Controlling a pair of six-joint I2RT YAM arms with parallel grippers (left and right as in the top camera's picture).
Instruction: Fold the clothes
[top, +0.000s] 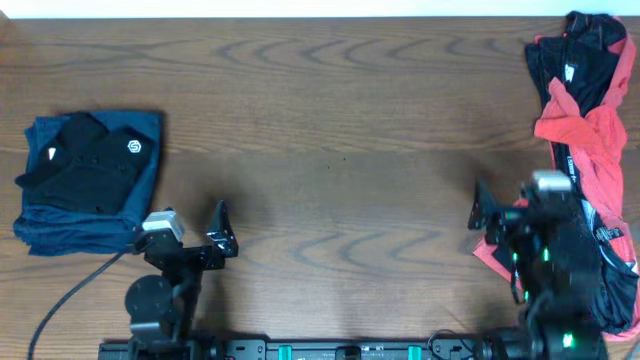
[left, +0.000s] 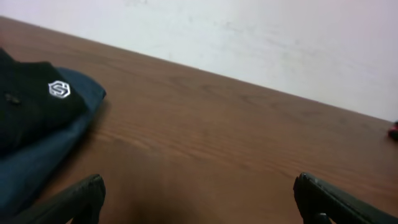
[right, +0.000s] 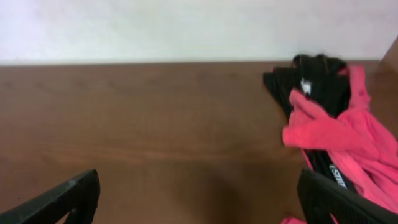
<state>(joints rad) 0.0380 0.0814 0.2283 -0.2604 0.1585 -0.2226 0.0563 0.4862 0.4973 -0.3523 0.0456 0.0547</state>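
Left gripper (top: 222, 232) wide, empty, just beside the folded stack (top: 88, 185). Right gripper (top: 484, 210) wide, empty, at the near edge of the unfolded pile (top: 590, 120), black and coral shirts tangled. Suggest pinching one top layer only, dragging it to mid table (top: 340, 120), flattening first.

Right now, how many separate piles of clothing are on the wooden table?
2. A neat folded stack, black over dark blue, lies at the far left; a crumpled heap of coral-red and black shirts runs down the right edge, partly hidden by the right arm.
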